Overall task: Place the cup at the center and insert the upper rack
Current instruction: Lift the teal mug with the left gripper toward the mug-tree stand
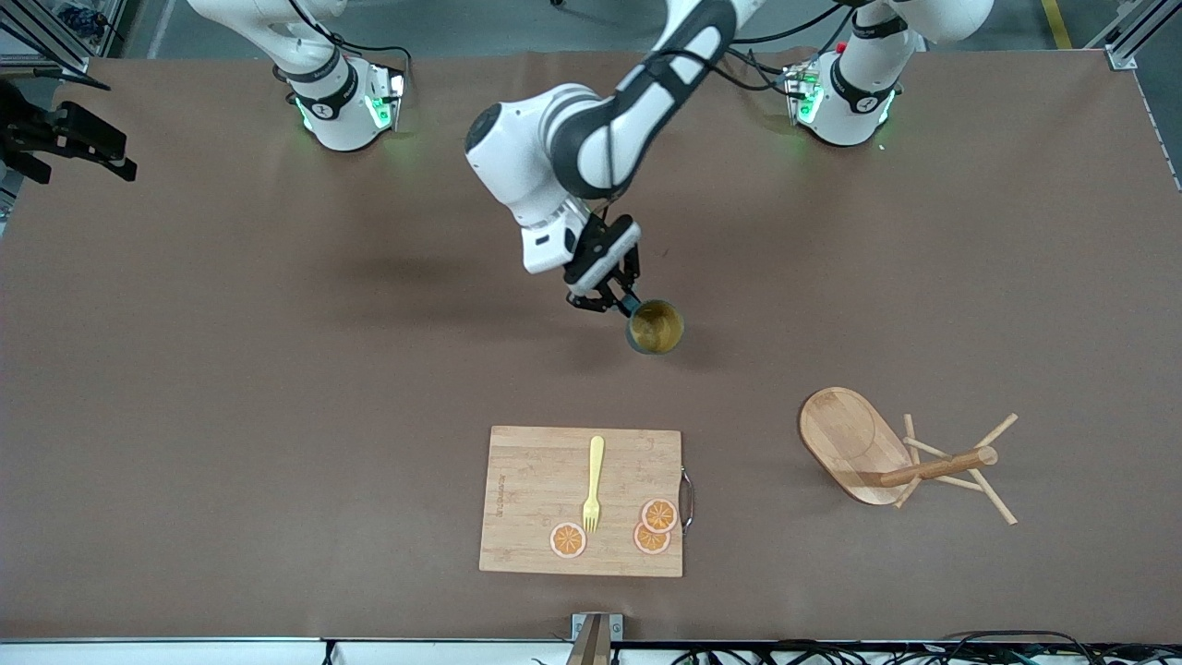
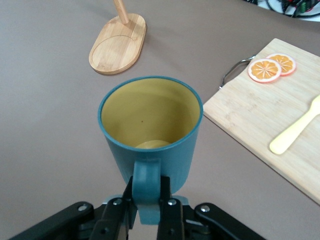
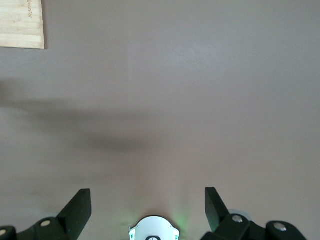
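The cup [image 1: 656,326], dark teal with a mustard-yellow inside, is held in the air above the middle of the table. My left gripper [image 1: 617,300] is shut on its small side handle. In the left wrist view the cup [image 2: 150,125] fills the middle, and the gripper [image 2: 147,200] pinches the handle from both sides. The cup's bottom does not touch the table. The upper rack [image 1: 854,443] stands upright on its base toward the left arm's end, nearer the front camera than the cup; its oval base [image 2: 118,44] also shows. My right gripper [image 3: 147,192] hangs open over bare table by its own base.
A bamboo cutting board [image 1: 526,489] lies nearer the front camera than the cup. On it are a yellow fork [image 1: 594,485] and three orange slices [image 1: 659,514]. The board [image 2: 260,115] shows in the left wrist view, and its corner [image 3: 20,22] in the right wrist view.
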{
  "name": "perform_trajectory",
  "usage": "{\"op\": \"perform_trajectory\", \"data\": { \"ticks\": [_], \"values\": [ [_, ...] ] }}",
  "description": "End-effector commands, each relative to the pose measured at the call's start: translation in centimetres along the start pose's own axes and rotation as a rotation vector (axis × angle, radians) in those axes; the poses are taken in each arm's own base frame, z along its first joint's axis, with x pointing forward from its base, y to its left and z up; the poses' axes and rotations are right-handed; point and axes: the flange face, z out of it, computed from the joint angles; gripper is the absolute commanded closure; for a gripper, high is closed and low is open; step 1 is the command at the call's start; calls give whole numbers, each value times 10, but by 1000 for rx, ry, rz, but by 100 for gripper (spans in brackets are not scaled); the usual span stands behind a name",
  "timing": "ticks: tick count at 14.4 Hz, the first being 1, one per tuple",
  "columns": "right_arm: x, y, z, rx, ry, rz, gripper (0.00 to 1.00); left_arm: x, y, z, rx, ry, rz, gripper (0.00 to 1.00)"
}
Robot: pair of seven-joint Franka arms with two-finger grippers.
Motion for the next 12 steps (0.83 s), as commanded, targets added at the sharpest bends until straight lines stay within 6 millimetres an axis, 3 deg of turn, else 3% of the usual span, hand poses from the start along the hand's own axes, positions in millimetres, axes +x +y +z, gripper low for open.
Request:
{"op": "perform_trajectory", "data": {
  "ticks": [1,3,7,10,12],
  "values": [
    [-9,2,-3,-4,14,-5,0,72,-16,-18,-6,-149,24,100],
    [-9,2,-3,-4,14,-7,0,122,-27,-23,-23,-251,15,100],
    [-9,2,-3,-4,14,-5,0,185,-45,-25,-69,-413,1,100],
    [-9,2,-4,-4,16,-5,0,229,-57,-15,-106,-559,-40,100],
    [-9,3,-4,-4,16,-5,0,258,-64,2,-132,-670,-63,100]
  ]
}}
